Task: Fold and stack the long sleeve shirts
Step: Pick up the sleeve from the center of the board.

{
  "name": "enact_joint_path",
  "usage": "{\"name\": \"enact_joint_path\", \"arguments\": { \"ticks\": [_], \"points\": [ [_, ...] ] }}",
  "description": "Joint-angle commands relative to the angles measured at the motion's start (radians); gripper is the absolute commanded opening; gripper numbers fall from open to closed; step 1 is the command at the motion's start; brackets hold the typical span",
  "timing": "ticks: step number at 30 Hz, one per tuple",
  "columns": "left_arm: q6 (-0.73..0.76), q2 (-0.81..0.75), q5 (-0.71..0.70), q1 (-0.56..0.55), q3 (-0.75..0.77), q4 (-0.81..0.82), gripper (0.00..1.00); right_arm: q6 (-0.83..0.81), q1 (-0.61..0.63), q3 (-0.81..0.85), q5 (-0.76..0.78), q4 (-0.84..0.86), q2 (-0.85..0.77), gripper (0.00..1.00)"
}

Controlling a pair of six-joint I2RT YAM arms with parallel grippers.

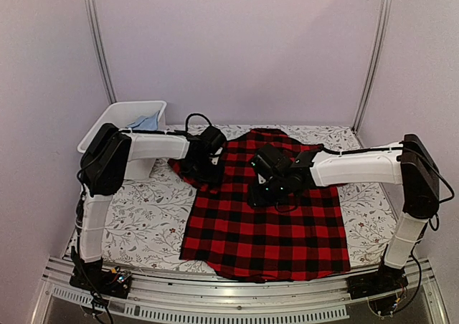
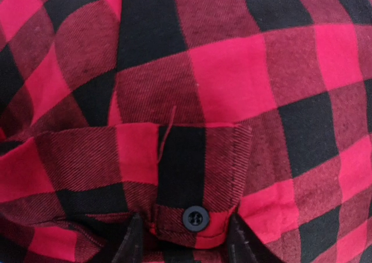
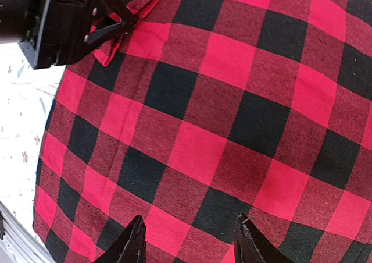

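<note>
A red-and-black check long sleeve shirt [image 1: 265, 224] lies flat on the table, hem toward the near edge. My left gripper [image 1: 209, 173] is low over its upper left part. In the left wrist view its jaws stand apart [image 2: 186, 245] with a sleeve cuff [image 2: 186, 170] and its dark button [image 2: 196, 218] lying between the fingertips, on top of the shirt's body [image 2: 232, 82]. My right gripper [image 1: 262, 195] hovers over the middle of the shirt [image 3: 221, 117], open and empty [image 3: 189, 245]. The left gripper also shows at the top left of the right wrist view [image 3: 116, 24], at the cuff.
A white plastic bin [image 1: 118, 115] stands at the back left with a pale blue cloth [image 1: 147, 122] inside. The table has a floral cover [image 1: 143, 209], which shows at the left of the right wrist view [image 3: 17, 100]. Metal rails run along the near edge.
</note>
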Motion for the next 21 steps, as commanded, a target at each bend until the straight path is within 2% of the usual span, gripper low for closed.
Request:
{"name": "enact_joint_path", "arguments": {
  "ticks": [1, 3, 4, 7, 11, 18, 21],
  "points": [
    [0.002, -0.011, -0.053, 0.007, 0.013, -0.013, 0.4, -0.015, 0.025, 0.058, 0.023, -0.003, 0.031, 0.5],
    [0.004, -0.032, -0.057, 0.018, 0.008, -0.01, 0.32, -0.018, 0.034, 0.066, 0.025, -0.007, 0.042, 0.5],
    [0.005, -0.046, -0.059, 0.027, 0.004, -0.008, 0.23, -0.018, 0.038, 0.072, 0.025, -0.008, 0.047, 0.5],
    [0.008, -0.088, -0.067, 0.047, -0.009, -0.009, 0.07, -0.015, 0.051, 0.094, 0.022, -0.012, 0.062, 0.5],
    [-0.006, -0.194, -0.055, 0.085, -0.062, -0.004, 0.0, -0.013, 0.091, 0.156, 0.027, -0.032, 0.097, 0.5],
    [-0.05, -0.456, -0.024, 0.182, -0.202, 0.001, 0.0, 0.027, 0.2, 0.366, 0.051, -0.118, 0.23, 0.5],
    [-0.059, -0.556, -0.001, 0.233, -0.239, -0.014, 0.0, 0.064, 0.25, 0.487, 0.051, -0.17, 0.307, 0.46]
  ]
}}
